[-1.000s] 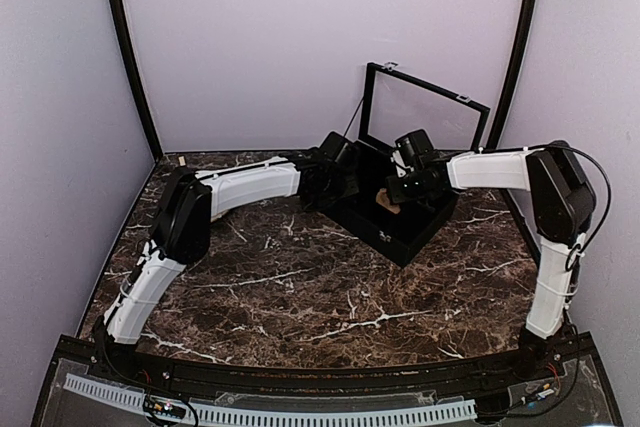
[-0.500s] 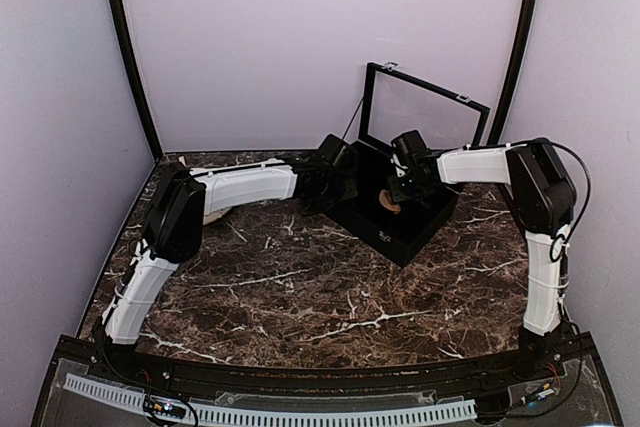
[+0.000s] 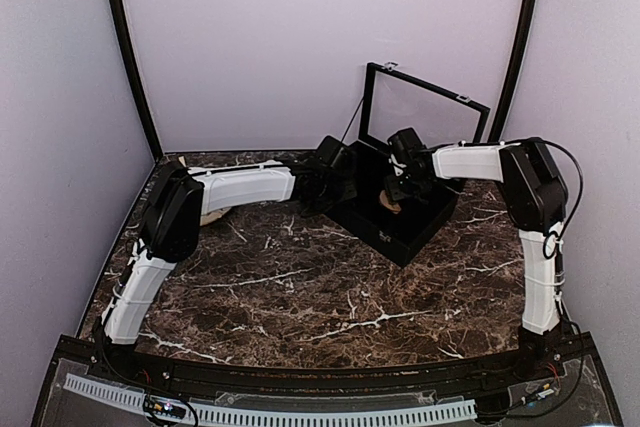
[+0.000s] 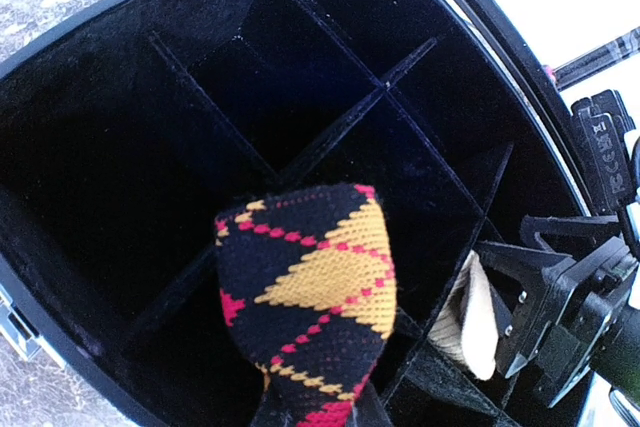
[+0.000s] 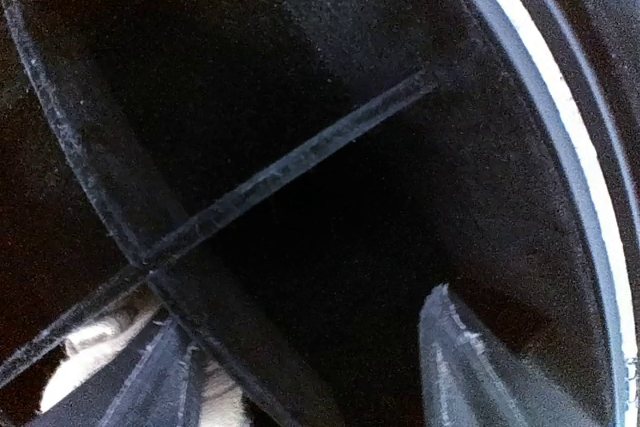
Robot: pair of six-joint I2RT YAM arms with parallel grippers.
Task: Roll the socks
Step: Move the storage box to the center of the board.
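In the left wrist view the black sock with red and orange diamonds is a rolled bundle. My left gripper is shut on its lower end and holds it above the divided black box. The tan sock sits low in a compartment at the right, next to my right gripper. My right gripper is open inside the box; its fingers straddle a divider, and the tan sock lies beside the left one. From above, both grippers are over the box.
The box's framed lid stands open behind it. The box is split by thin black dividers into several compartments. A small pale object lies partly hidden under my left forearm. Purple walls close in the marble table.
My right gripper has opened wider and shifted slightly back and left over the box, leaving the tan sock in its compartment. The left arm has edged left, still holding the diamond sock.
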